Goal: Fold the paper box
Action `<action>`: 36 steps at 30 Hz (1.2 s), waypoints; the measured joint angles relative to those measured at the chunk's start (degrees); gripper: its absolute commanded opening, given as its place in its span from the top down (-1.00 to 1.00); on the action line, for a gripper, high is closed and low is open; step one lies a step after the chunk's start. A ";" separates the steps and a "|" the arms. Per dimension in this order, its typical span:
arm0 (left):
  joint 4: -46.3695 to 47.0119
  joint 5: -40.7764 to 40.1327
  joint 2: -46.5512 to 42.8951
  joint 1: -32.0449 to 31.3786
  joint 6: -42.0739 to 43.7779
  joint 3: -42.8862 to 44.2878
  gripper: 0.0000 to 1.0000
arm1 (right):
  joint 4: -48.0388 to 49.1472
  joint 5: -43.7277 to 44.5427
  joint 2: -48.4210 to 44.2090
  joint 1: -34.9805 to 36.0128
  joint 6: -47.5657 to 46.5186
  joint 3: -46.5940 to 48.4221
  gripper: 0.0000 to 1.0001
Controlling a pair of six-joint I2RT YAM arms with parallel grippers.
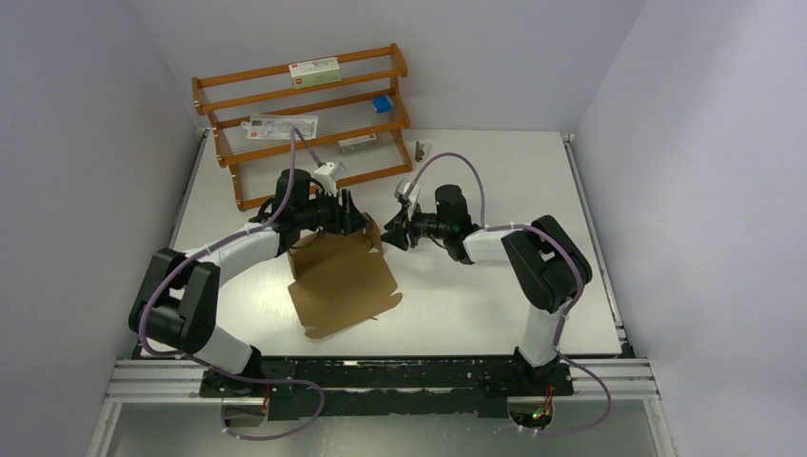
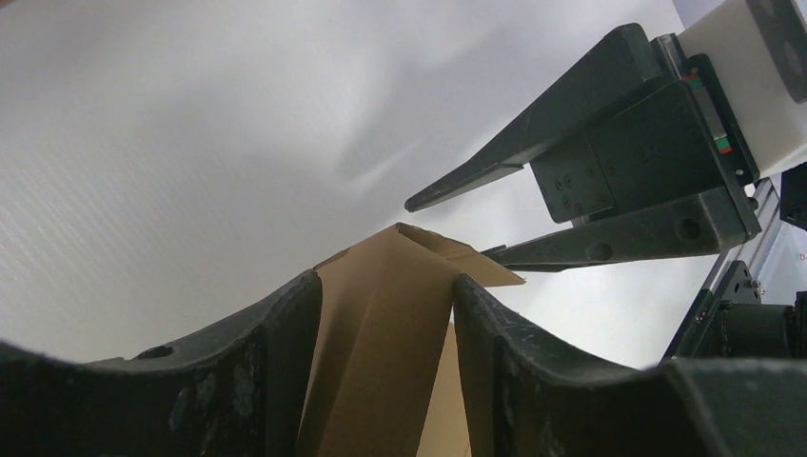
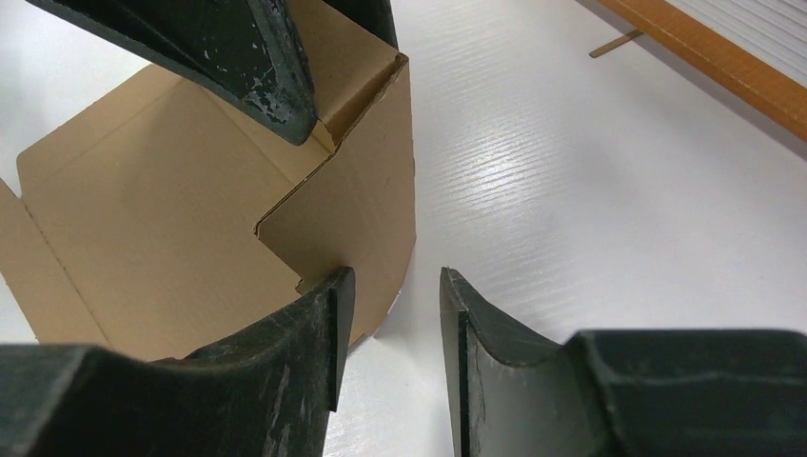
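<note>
The paper box [image 1: 343, 284] is plain brown cardboard lying on the white table, its far side folded up into a raised wall and corner. My left gripper [image 1: 352, 217] straddles that raised corner. In the left wrist view the folded cardboard [image 2: 381, 333] fills the gap between its fingers [image 2: 257, 371] and touches both. My right gripper [image 1: 396, 231] is just right of the box, open and empty. In the right wrist view its gap [image 3: 392, 286] shows bare table, and its left finger [image 3: 305, 333] is against the outside of the box wall [image 3: 366, 209]. A left-gripper finger [image 3: 271, 67] stands inside the box.
A wooden rack [image 1: 300, 109] stands at the back with white red-labelled cartons [image 1: 314, 69] and a small blue box [image 1: 382, 103]. A small dark item [image 1: 421, 149] lies by the rack's right end. The rack's rail [image 3: 714, 57] shows in the right wrist view.
</note>
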 measured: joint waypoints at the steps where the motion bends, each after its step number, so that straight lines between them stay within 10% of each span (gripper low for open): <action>1: -0.17 0.02 -0.07 0.00 0.04 0.00 -0.12 | -0.02 -0.04 -0.02 0.00 -0.02 0.00 0.11; 36: -1.11 -4.04 -4.98 0.00 0.63 -5.20 -0.09 | -7.37 9.66 -9.25 0.42 6.47 -3.48 0.06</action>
